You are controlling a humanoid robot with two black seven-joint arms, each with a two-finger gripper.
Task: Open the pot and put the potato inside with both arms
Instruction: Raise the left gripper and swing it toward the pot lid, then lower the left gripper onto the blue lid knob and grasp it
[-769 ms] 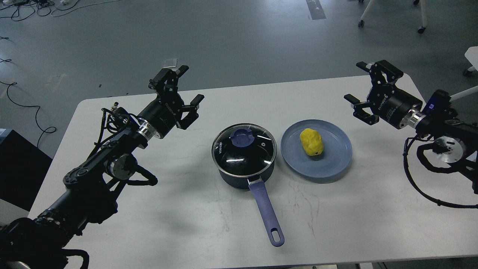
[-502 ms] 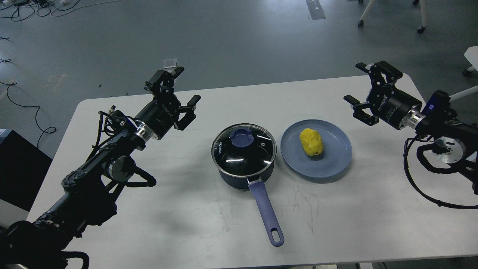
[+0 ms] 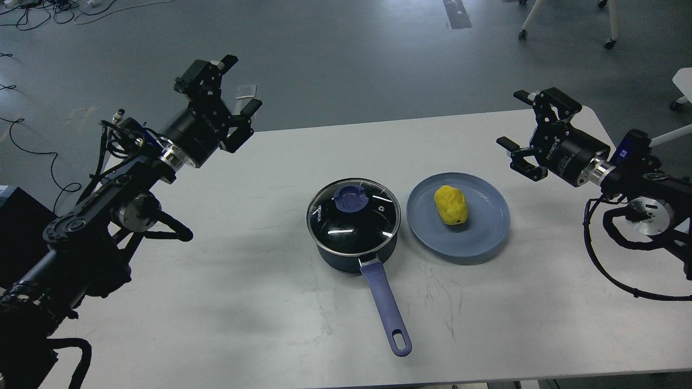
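Note:
A dark blue pot (image 3: 354, 254) with a long blue handle stands at the middle of the white table (image 3: 270, 302). A glass lid (image 3: 352, 217) with a blue knob sits on it. A yellow potato (image 3: 451, 205) lies on a blue plate (image 3: 486, 227) just right of the pot. My left gripper (image 3: 235, 86) is open and empty, high at the table's far left corner, well away from the pot. My right gripper (image 3: 513, 121) is open and empty, above the table's far right, up and right of the plate.
Cables lie on the grey floor (image 3: 346, 54) beyond the table. Chair legs with casters (image 3: 610, 42) stand at the far right. A dark box (image 3: 21, 237) stands left of the table.

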